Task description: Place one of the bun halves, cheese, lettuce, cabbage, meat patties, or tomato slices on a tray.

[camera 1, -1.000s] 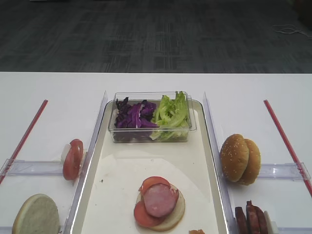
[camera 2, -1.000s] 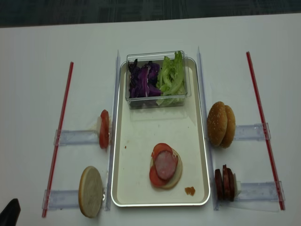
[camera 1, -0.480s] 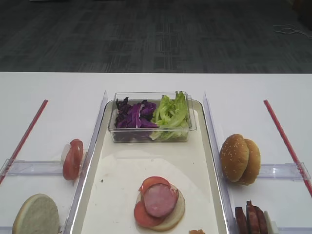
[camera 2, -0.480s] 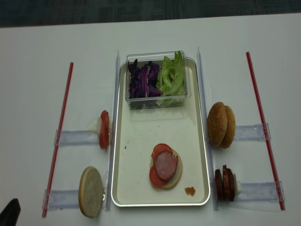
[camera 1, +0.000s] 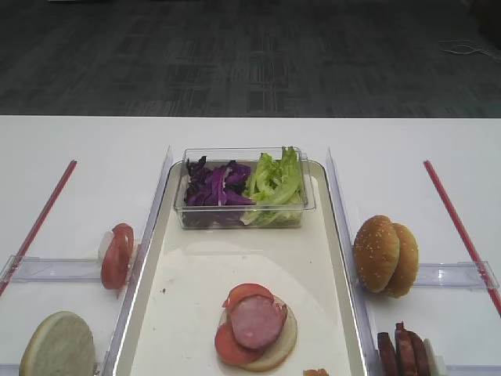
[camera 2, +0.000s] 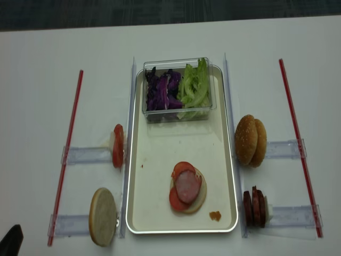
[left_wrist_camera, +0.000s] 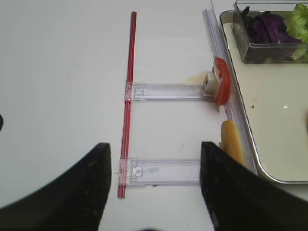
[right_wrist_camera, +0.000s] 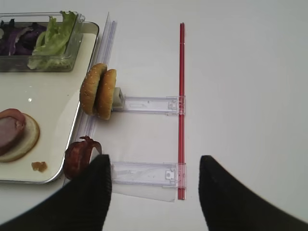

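The tray [camera 2: 160, 213] is seen lying lengthwise down the middle of the white counter [camera 2: 42, 53], its shiny rim flanked on each long side by a clear plastic strip. At the tray's far end a clear plastic box [camera 2: 177, 116] is set, with cabbage [camera 2: 161, 90] packed in its left half and lettuce [camera 2: 194, 85] in its right. Toward the near end, a pale bun half [camera 2: 199, 196] is laid flat on the tray, topped by tomato slices [camera 2: 183, 168] and one meat patty [camera 2: 187, 186]. A small orange-brown crumb [camera 2: 214, 216] is spotted by the near right corner. Between box and stack, bare tray floor is left open.

Off the tray's right rim, two sesame bun halves [camera 2: 251, 141] are stood on edge at the end of a clear rack [camera 2: 282, 150], and nearer, more meat patties [camera 2: 255, 207] are stood on edge in a second rack [camera 2: 293, 216]. Off the left rim, a tomato slice [camera 2: 118, 146] is held upright in a rack [camera 2: 85, 155], and a pale bun half [camera 2: 103, 216] is propped in the nearest one. A red strip [camera 2: 65, 154] is laid along the outer left, another [camera 2: 298, 144] along the outer right, with bare counter beyond both.

The right gripper [right_wrist_camera: 153, 192] is seen spread wide back from the near right rack, nothing between its fingers. The left gripper [left_wrist_camera: 154, 192] is likewise held apart off to the near left of the near left rack, clasping nothing.
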You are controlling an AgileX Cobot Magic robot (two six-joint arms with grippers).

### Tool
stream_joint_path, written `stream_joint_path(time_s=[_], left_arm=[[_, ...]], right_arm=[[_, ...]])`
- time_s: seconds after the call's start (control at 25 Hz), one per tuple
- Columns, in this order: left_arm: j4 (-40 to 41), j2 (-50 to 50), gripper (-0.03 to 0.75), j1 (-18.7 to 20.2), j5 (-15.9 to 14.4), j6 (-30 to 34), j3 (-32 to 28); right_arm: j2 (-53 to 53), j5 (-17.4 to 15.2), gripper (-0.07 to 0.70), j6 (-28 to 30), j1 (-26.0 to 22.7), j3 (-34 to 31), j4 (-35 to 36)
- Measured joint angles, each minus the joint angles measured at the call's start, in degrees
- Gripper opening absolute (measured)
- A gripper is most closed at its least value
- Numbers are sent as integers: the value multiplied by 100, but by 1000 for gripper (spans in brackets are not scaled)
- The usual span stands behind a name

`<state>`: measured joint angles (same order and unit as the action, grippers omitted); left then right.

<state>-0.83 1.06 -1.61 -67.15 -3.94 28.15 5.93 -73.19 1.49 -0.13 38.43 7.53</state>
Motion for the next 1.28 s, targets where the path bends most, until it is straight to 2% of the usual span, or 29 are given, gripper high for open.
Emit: stream_joint_path(time_s=[0.36, 0.8, 1.28], left_arm=[[0, 0, 420, 0, 0, 0, 0], [0, 0, 420, 0, 0, 0, 0], [0, 0, 420, 0, 0, 0, 0]], right_arm=[[0, 492, 417, 0, 0, -447, 0], [0, 862, 417, 0, 0, -848, -9], [-142, 894, 417, 115, 0, -1084, 2]])
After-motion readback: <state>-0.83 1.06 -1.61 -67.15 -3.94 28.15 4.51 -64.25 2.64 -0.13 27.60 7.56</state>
